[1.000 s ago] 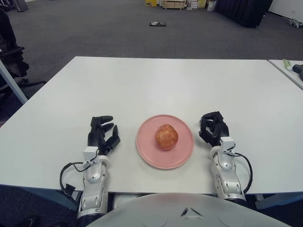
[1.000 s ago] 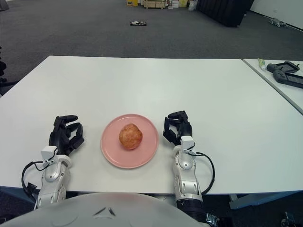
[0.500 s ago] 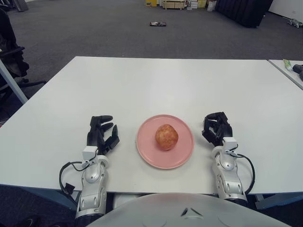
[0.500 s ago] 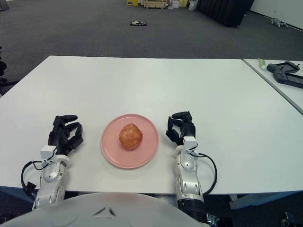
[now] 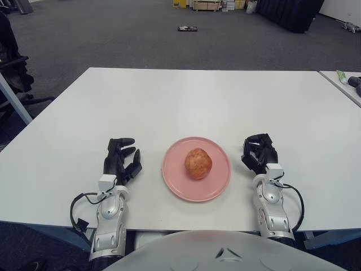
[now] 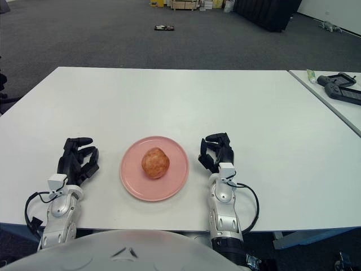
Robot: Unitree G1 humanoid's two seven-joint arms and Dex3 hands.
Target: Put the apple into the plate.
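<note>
Apple sitting on plate, both robot hands empty

Apple (image 5: 198,163) is sitting on the pink plate (image 5: 179,185), roughly at its centre, slightly toward the far side. Skin is showing mottled red and yellow. Plate is lying flat on the white worktop (image 5: 186,101), near the front edge, between the two arms.

Left robot hand (image 5: 120,158) is showing just left of the plate, apart from it, not touching the rim. Its dark fingers (image 5: 123,141) are pointing away from the robot, loosely spread and gripping nothing. Silver forearm is running back toward the near worktop edge, with a black cable looping beside it.

Right robot hand (image 5: 259,152) is showing just right of the plate, with a gap to the rim. Its fingers (image 6: 214,137) are curling inward in a loose fist, enclosing nothing. A black cable is looping off the right wrist as well.

Whether either palm is actually touching the worktop cannot be told from these views.

Second white worktop (image 6: 333,107) is standing to the right, separated by a narrow gap; a dark device (image 6: 338,84) and a small green tube (image 6: 311,75) are lying on it. Grey carpet floor (image 5: 113,34) is stretching behind, with a small dark object (image 5: 188,28) lying on it far back. Black chair (image 5: 11,68) is partly showing at far left.
</note>
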